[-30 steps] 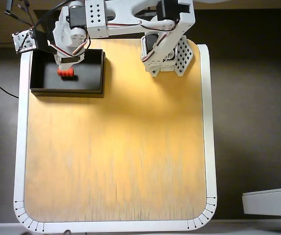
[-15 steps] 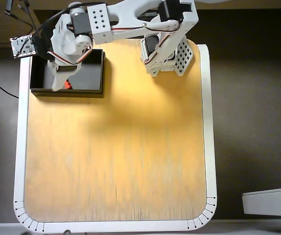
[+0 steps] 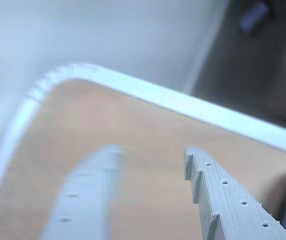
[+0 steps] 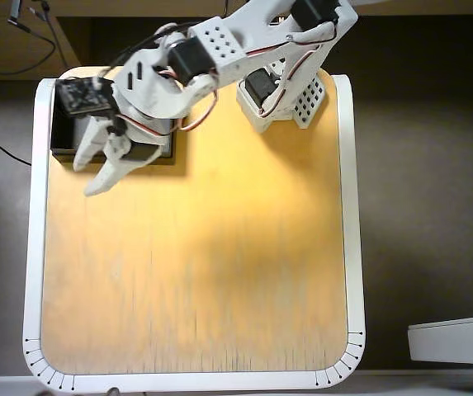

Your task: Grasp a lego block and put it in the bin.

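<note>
In the overhead view my gripper (image 4: 86, 177) is open and empty, its white fingers (image 4: 96, 183) splayed just past the front wall of the bin (image 4: 59, 136), over the wooden table. The bin is a black tray at the table's back left, and my arm covers most of it. The lego block is hidden from above; only a bit of red shows at the wrist view's bottom right corner. The wrist view shows my gripper (image 3: 151, 152) with its jaws apart, only bare wood between them. One finger (image 3: 83, 200) is blurred, the other (image 3: 222, 200) is sharp.
The table (image 4: 195, 272) has a wooden top and a raised white rim (image 4: 36, 247), whose rounded corner (image 3: 58, 80) shows in the wrist view. My arm's base (image 4: 284, 99) stands at the back. A white object (image 4: 455, 338) lies off the table at the lower right.
The gripper held the red block over the bin, then opened and left it on the bin floor. The arm has since swung forward out of the bin, hiding the block from above.
</note>
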{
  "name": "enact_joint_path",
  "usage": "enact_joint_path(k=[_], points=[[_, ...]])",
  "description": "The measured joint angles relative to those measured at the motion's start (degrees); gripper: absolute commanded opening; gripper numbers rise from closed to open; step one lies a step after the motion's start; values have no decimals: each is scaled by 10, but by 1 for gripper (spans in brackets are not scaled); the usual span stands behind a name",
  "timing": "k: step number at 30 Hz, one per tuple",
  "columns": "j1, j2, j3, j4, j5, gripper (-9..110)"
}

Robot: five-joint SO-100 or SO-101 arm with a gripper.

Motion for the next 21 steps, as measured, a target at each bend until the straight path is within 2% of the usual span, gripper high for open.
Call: enact_joint_path(k=[11,21], points=[[-188,98,0,0,22,0],[-403,222,33,0,95,0]])
